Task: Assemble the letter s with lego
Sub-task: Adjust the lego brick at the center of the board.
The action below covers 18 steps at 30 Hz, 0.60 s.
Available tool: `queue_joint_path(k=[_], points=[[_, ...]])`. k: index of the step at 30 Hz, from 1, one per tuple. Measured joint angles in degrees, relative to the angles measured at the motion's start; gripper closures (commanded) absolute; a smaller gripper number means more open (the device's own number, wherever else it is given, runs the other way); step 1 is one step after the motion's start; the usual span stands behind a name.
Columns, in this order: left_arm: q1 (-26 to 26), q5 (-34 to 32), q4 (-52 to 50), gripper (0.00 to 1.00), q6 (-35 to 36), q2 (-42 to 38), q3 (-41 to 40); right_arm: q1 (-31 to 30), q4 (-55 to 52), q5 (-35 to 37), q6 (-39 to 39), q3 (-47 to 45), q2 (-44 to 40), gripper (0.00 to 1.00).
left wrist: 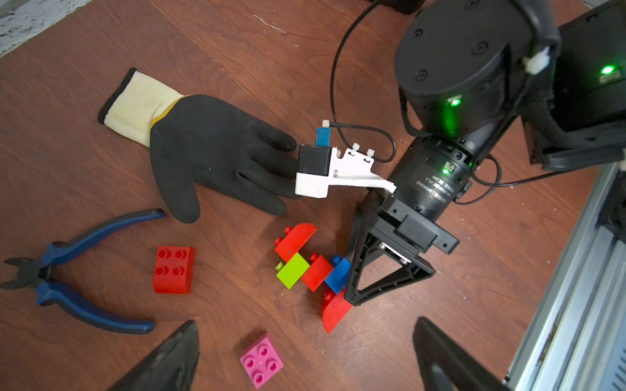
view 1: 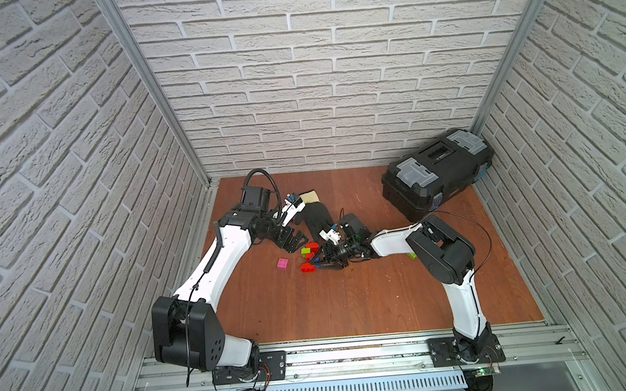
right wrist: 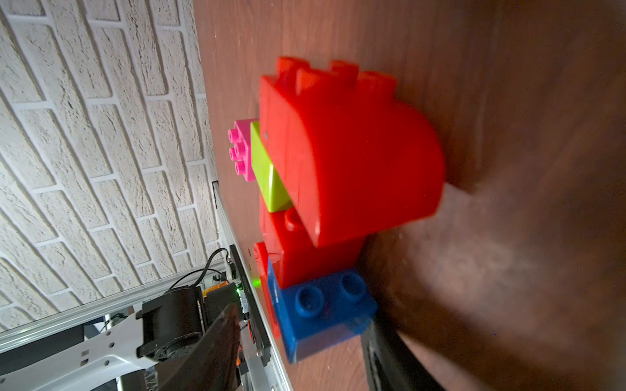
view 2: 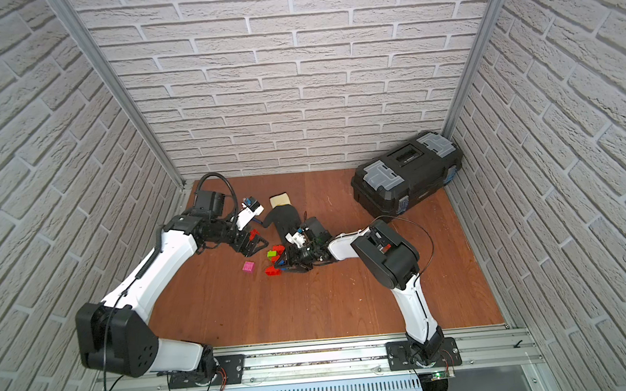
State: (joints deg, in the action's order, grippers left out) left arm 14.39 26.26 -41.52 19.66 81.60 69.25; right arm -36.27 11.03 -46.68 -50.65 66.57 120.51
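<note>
Mid-build here: a bent row of lego [left wrist: 305,270] lies on the worktop [view 1: 352,309] near the fingers of the glove [left wrist: 210,149]. It runs curved red brick [left wrist: 296,238], lime green brick [left wrist: 293,274], plain red brick [left wrist: 318,273], blue brick [left wrist: 338,275], then a second curved red brick [left wrist: 333,313] at the end.

The right end effector [right wrist: 301,321] sits low, jaws straddling the blue brick with a gap showing on at least one side, so it looks open rather than clamped. The left end effector [view 1: 294,241] hovers just beside the row, jaws spread wide, holding nothing.

The step looks like seating the blue brick. Next, probably, the right arm must lift clear without dragging the row, then fetch a loose piece: the pink brick [left wrist: 261,359] or the square red brick [left wrist: 172,269].

Room is tight. Both arms crowd the row, and the pliers [left wrist: 78,270] and glove lie close. The worktop's near half is free, though, and the toolbox [view 1: 438,181] stands well apart in the corner.
</note>
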Motion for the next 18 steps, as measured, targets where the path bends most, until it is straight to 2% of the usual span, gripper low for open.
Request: queue_joint_path(k=[12,18], points=[[0.00,-0.02,0.66,0.02,0.07,-0.04,-0.68,-0.85,-9.22,8.13,5.97,-2.34,-6.12,0.36],[0.00,-0.59,0.96,0.02,0.09,-0.13,-1.18,0.28,-15.41,12.41,10.10,-5.05,-13.79,0.33]])
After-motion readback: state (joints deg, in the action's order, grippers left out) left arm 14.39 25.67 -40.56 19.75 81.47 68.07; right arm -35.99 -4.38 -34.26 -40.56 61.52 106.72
